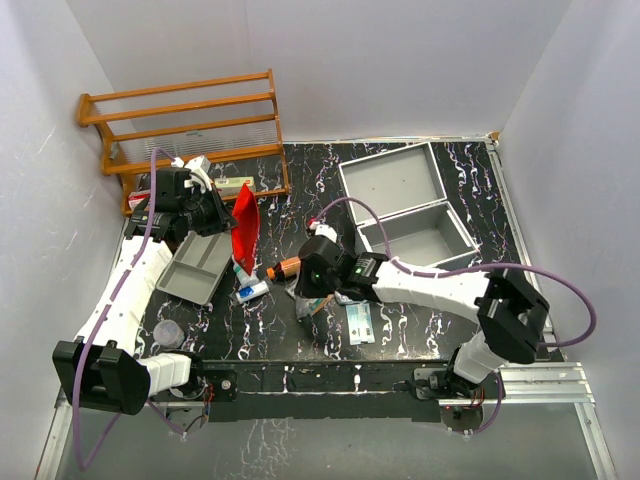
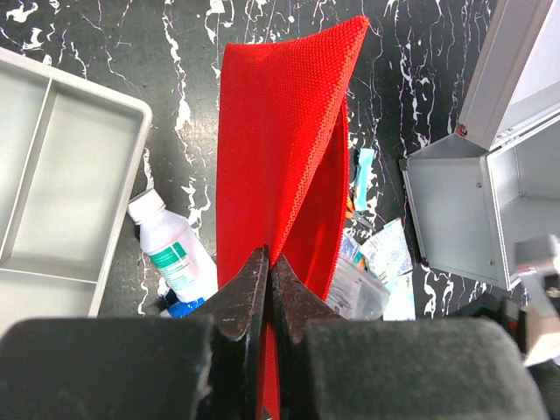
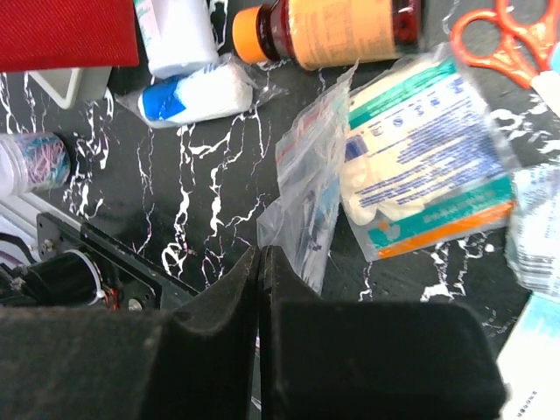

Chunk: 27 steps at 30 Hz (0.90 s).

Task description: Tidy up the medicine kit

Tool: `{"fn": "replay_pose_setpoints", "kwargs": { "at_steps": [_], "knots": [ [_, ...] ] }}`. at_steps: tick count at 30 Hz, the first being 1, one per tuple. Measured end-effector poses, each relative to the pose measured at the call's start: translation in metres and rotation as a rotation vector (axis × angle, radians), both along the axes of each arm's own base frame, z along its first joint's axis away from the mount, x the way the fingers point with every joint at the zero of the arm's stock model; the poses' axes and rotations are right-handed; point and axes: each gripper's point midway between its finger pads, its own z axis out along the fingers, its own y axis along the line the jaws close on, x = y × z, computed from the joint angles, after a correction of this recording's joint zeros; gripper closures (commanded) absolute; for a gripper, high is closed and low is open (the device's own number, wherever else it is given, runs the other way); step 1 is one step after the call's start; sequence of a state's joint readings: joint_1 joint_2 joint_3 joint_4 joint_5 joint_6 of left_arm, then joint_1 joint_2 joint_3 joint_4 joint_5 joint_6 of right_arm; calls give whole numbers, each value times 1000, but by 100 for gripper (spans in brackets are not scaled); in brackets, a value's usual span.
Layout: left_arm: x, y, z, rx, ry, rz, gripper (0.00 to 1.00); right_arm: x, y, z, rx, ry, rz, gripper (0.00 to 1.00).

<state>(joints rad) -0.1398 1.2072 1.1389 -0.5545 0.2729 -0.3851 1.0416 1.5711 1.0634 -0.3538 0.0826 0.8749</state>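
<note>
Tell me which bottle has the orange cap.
The amber bottle with the yellowish label, lying on its side. The white bottle with a green label has a white cap.

Coarse, matt woven cloth on the red pouch (image 2: 280,149); near it a zip bag (image 3: 306,188), clear glossy plastic, hanging from the right gripper above the polished marbled tabletop (image 3: 201,201).

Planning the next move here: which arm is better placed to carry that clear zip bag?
Right. The right gripper is shut at the corner of the clear zip bag, apparently pinching it. The left gripper is occupied, shut on the red pouch.
</note>
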Motion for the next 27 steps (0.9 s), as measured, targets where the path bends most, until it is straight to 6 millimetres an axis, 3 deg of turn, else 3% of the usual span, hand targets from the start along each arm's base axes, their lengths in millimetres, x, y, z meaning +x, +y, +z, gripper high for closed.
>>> {"fn": "replay_pose_setpoints", "kwargs": {
  "at_steps": [7,11,20,27],
  "knots": [
    [5,0,1,-1,-17,2,100,10,-18,34,23,-75,-94,100],
    [10,-1,-1,-4,-14,5,100,20,-19,59,53,-123,-138,100],
    [13,-11,-4,-64,12,0,100,50,-5,130,162,-252,-227,100],
    [13,-19,-8,-119,32,-6,100,78,29,189,268,-346,-251,100]
  ]
}}
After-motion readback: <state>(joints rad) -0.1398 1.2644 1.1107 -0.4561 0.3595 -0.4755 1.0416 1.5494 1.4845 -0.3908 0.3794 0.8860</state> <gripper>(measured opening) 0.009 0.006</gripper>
